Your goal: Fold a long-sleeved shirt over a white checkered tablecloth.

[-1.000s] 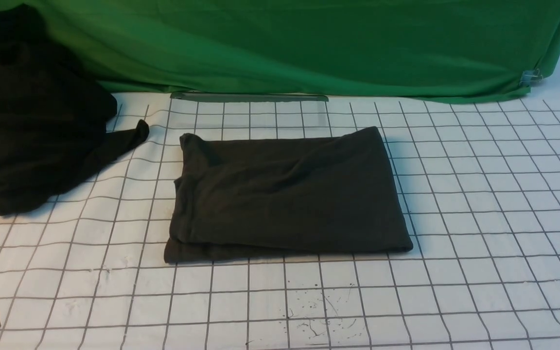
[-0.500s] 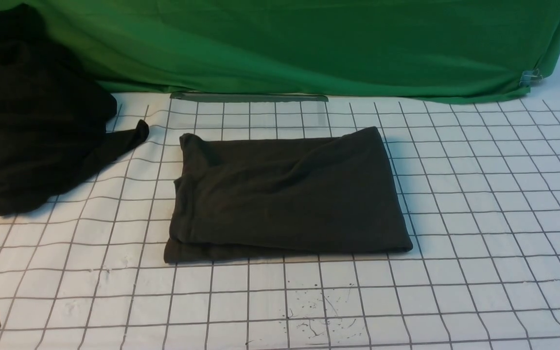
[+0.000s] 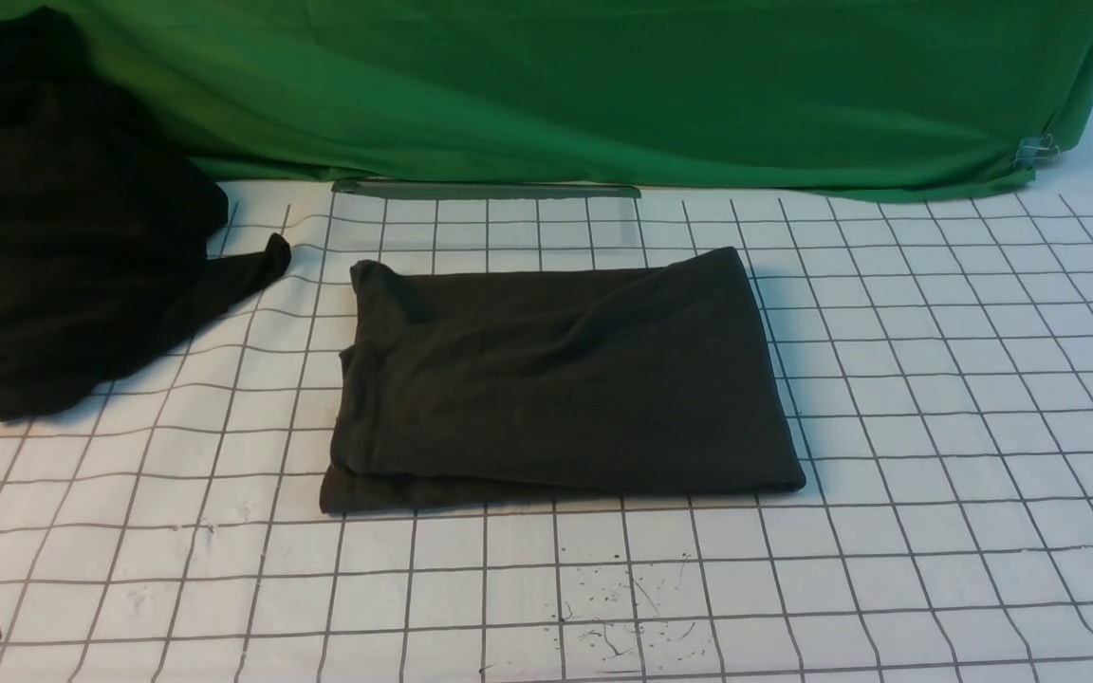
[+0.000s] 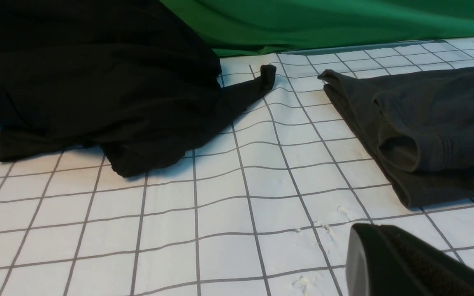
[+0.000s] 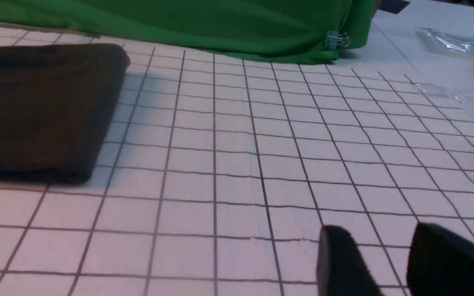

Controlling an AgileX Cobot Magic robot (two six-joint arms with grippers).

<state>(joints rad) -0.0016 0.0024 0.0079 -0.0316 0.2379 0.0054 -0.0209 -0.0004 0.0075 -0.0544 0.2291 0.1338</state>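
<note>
Covering the counter is the white checkered tablecloth (image 3: 935,379), with green fabric (image 3: 603,85) draped behind the long-sleeved shirt (image 3: 556,379), which sits folded into a neat rectangle mid-cloth. Left of the shirt, a blacker garment (image 3: 63,237) is heaped up. The left gripper (image 4: 405,263) looks pressed together, hard to see though; the right gripper (image 5: 385,259) has its jaws spread, holding nothing, right of the shirt.
</note>
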